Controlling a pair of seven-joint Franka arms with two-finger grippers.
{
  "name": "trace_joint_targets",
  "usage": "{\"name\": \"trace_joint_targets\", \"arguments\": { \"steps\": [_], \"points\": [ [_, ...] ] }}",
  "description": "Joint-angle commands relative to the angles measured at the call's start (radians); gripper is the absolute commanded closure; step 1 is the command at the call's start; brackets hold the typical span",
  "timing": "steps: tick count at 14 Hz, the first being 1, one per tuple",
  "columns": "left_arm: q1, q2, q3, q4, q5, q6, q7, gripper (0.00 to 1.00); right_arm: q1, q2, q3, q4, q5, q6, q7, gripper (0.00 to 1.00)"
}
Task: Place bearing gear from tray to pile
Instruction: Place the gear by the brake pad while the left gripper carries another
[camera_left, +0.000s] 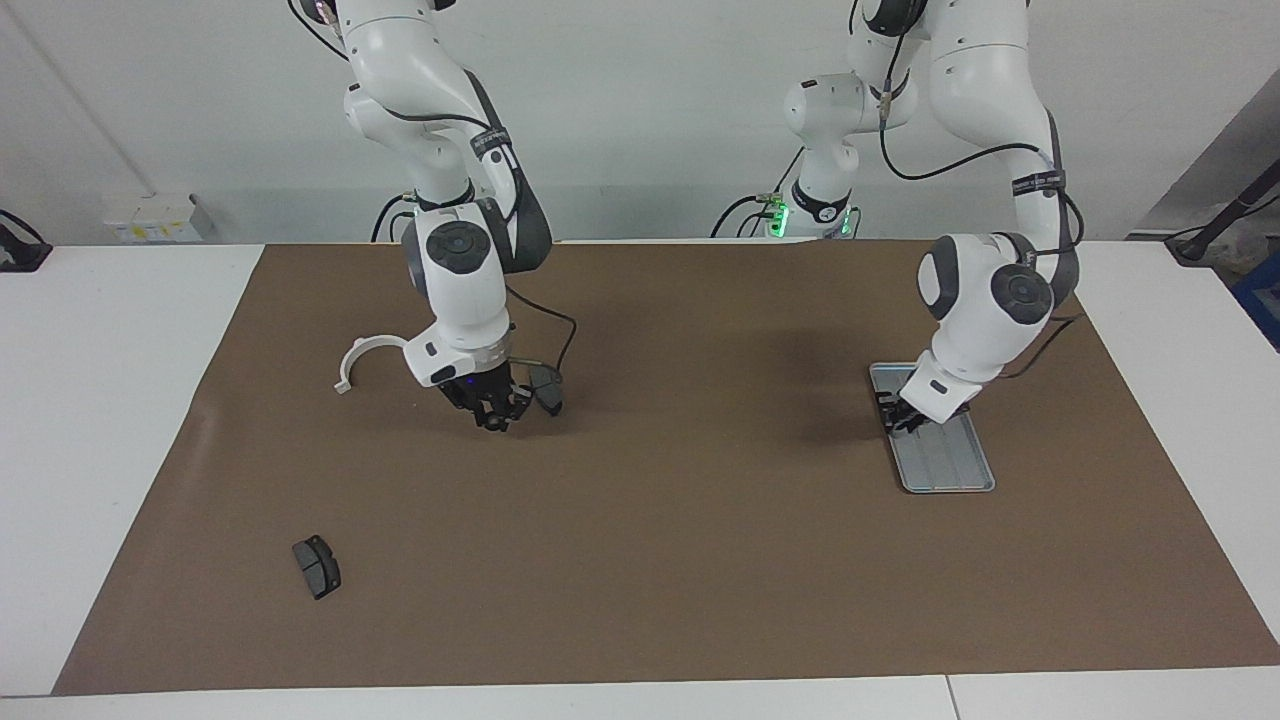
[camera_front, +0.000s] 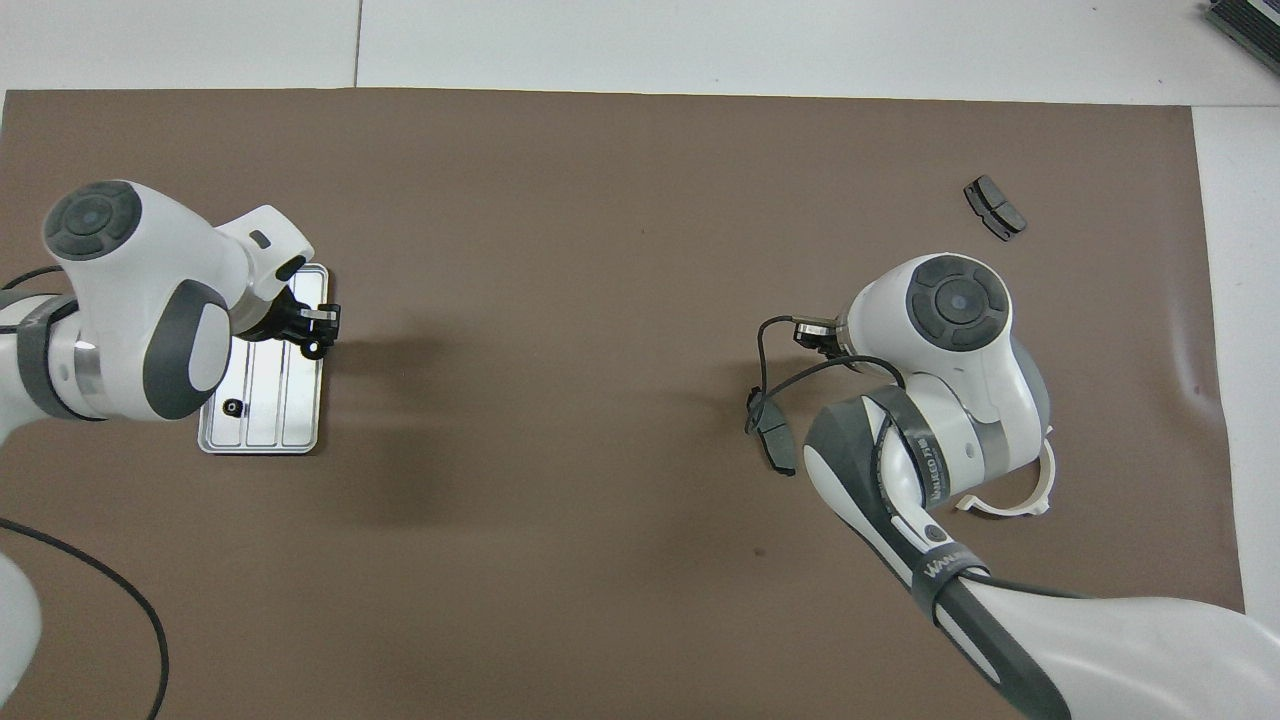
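Two arms reached over a brown mat that covered most of the white tabletop. On the left arm's end of the mat lay the tray, its long sides running away from the robots. A small dark ring, seemingly the bearing gear, rested in the tray at the end nearer to the robots, close to one long rim. The left claw hung low over the tray, above its rim on the side toward the right arm; whether it was spread, pressed together or pinching anything could not be told. The pile sat toward the right arm's end of the mat and was loosely scattered. Its white half-ring bracket lay with the open side facing away from the robots. One dark brake pad lay beside the bracket, toward the left arm's end of the mat. The right claw was down close to the mat just beside that pad, between it and the bracket, and it was partly closed, though whether it was pinching anything could not be told either. From overhead the right arm's wrist covered its claw. A second brake pad lay well apart from the other pile parts, farther from the robots.
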Motion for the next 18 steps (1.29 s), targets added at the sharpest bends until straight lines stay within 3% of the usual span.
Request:
{"name": "trace_joint_targets", "arguments": {
  "steps": [1,5,9,10,12,13,14,15,16,18],
  "points": [
    [-0.100,-0.018,0.008,0.003,0.011,-0.026,-0.203,1.00,-0.042,-0.067,0.017,-0.114,0.003,0.017,-0.049,1.00],
    [-0.235,-0.023,0.003,0.000,-0.024,-0.010,-0.430,1.00,-0.047,-0.095,0.018,-0.174,0.073,0.009,-0.076,1.00],
    [-0.371,0.009,0.005,0.000,-0.081,0.131,-0.623,1.00,-0.061,-0.098,0.018,-0.188,0.075,0.009,-0.109,0.86],
    [-0.390,0.014,0.003,0.000,-0.082,0.155,-0.657,1.00,-0.061,-0.098,0.018,-0.188,0.075,0.009,-0.110,0.75],
    [-0.437,0.018,0.003,0.000,-0.104,0.189,-0.715,1.00,-0.061,-0.097,0.016,-0.182,0.075,0.008,-0.110,0.15],
    [-0.448,0.020,0.003,0.000,-0.108,0.200,-0.726,1.00,-0.061,-0.097,0.016,-0.177,0.075,0.008,-0.109,0.00],
    [-0.459,0.022,0.003,-0.002,-0.116,0.208,-0.730,0.97,-0.062,-0.098,0.016,-0.169,0.075,0.008,-0.110,0.00],
    [-0.468,0.022,0.003,-0.003,-0.130,0.208,-0.730,0.81,-0.067,-0.100,0.016,-0.154,0.075,0.003,-0.109,0.00],
    [-0.470,0.020,0.003,-0.005,-0.134,0.199,-0.731,0.59,-0.071,-0.101,0.016,-0.139,0.075,0.000,-0.109,0.00],
    [-0.489,0.015,0.003,-0.008,-0.136,0.182,-0.755,0.40,-0.073,-0.100,0.016,-0.097,0.075,-0.009,-0.109,0.00]
  ]
}}
